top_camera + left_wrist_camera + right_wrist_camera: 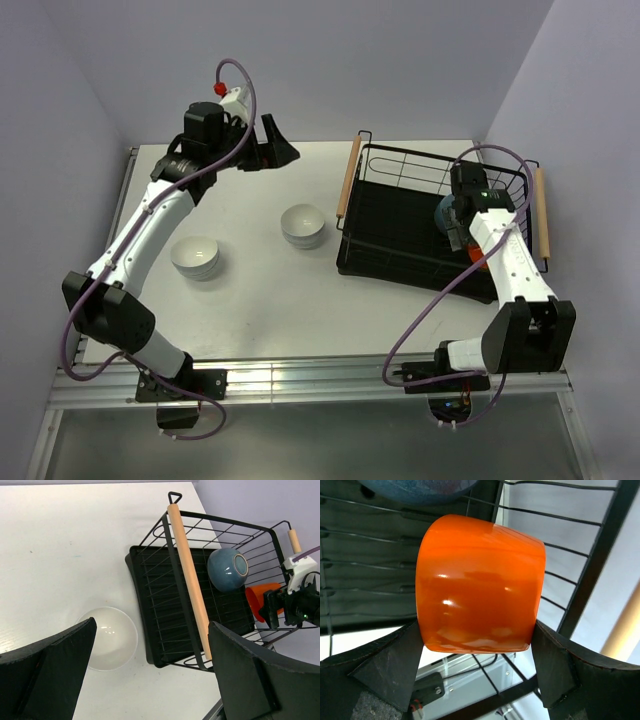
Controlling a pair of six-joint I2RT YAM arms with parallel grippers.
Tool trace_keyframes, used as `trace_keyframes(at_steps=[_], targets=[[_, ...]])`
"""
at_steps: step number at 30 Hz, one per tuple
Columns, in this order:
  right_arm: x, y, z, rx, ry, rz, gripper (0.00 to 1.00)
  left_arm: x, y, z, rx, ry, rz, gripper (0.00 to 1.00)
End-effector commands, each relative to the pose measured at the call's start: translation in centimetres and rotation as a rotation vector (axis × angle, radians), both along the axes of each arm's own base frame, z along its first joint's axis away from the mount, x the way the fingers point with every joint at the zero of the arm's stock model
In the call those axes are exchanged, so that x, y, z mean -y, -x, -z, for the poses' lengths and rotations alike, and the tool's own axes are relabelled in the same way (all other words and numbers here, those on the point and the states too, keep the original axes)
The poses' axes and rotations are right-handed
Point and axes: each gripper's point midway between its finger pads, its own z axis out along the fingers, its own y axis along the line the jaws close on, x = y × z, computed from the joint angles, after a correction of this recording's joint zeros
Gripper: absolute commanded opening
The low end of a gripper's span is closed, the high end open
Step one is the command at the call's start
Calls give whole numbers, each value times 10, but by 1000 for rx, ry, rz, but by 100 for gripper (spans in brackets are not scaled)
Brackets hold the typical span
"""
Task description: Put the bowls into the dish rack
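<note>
Right claw (477,650) grasps orange bowl (480,580) on edge in rack (600,555), apparently to stand it beside blue bowl (227,569); left claw (153,625) released.

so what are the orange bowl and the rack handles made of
The orange bowl: glossy with sharp highlights, likely glazed ceramic or hard plastic. The rack handles: pale, matte round bars, apparently bare wood.
</note>
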Motion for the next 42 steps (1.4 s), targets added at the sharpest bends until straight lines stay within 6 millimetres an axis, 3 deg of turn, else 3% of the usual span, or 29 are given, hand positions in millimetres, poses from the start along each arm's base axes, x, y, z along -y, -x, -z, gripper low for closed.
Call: trace_keyframes(at_steps=[1,7,18,19,20,23,31,42], targets=[[13,-10,-6,37,100,22,0,-6,4,-26,74,41,-11,100],[10,-12,10,1,147,-4,3,-12,1,-25,79,42,-26,99],[12,-1,27,-73,185,-16,24,-16,-2,-26,81,53,-35,99],[11,0,29,-79,184,-18,29,-16,-2,-26,80,54,-33,99],[10,0,30,-85,181,-20,43,-16,-2,-26,82,54,-35,100],[8,0,32,-85,178,-24,73,-17,-2,-24,76,53,-35,99],[4,-1,34,-97,174,-25,100,-20,-3,-28,87,49,-36,99],[-5,0,32,-99,150,-51,100,-21,-4,-27,83,55,-34,100]])
